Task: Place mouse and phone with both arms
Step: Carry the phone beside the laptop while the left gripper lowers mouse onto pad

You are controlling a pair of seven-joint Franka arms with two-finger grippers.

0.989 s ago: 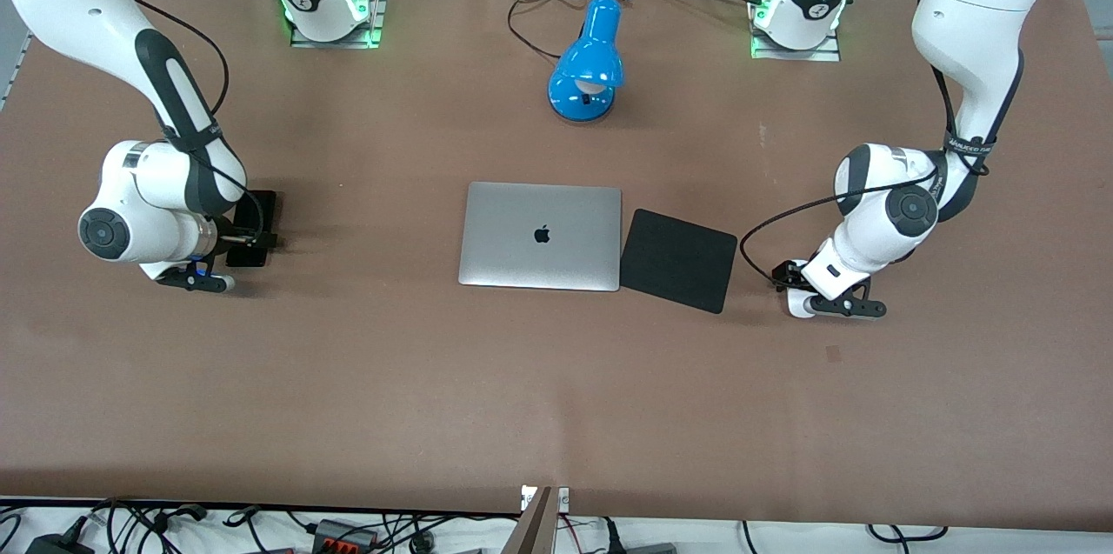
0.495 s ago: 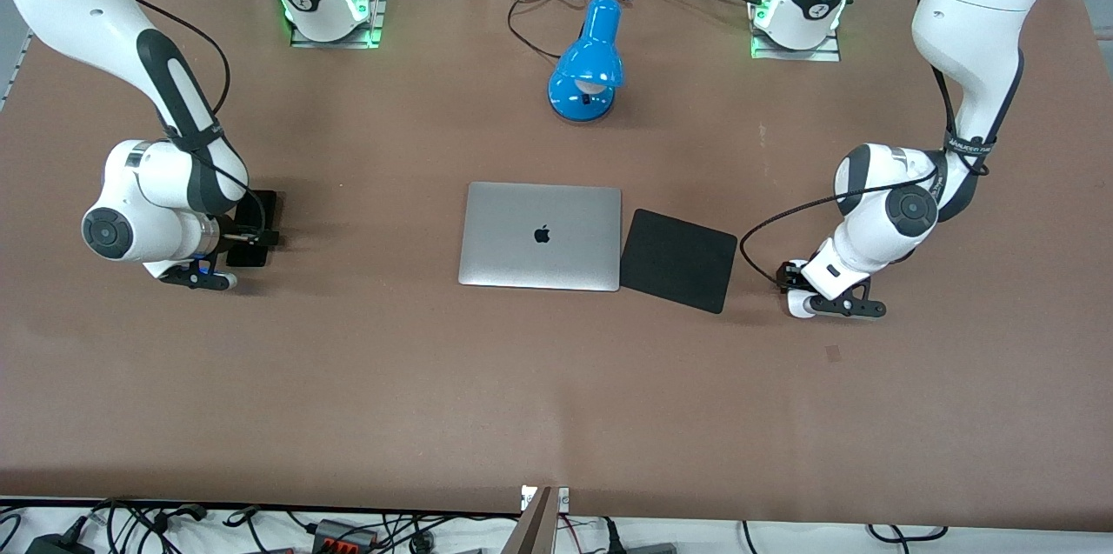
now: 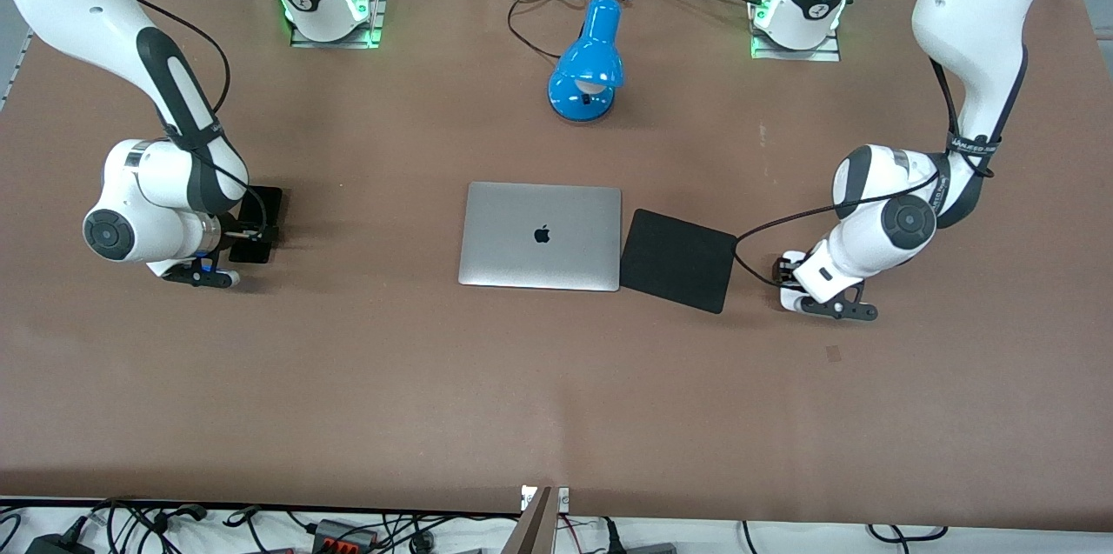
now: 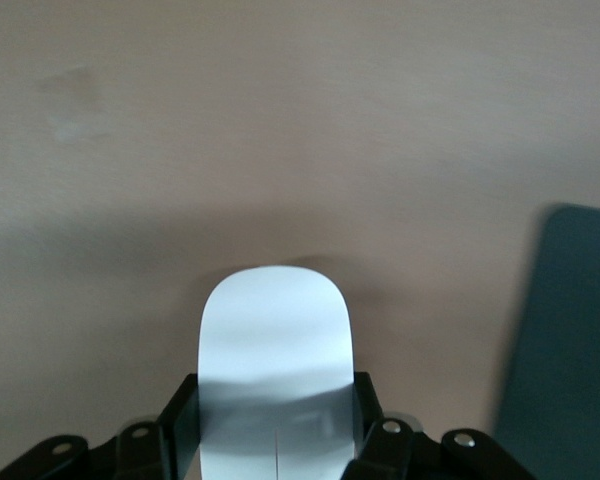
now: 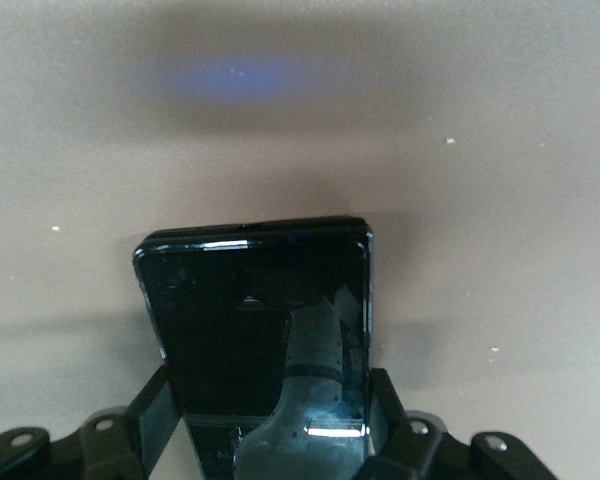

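Pinching white oval mouse (image 4: 274, 370): left jaws | glossy black phone (image 5: 260, 340): right jaws

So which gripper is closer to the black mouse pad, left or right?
Left. The left gripper, shut on the mouse, is just beside the mouse pad. The right gripper, shut on the phone, is past the laptop, toward the right arm's end.
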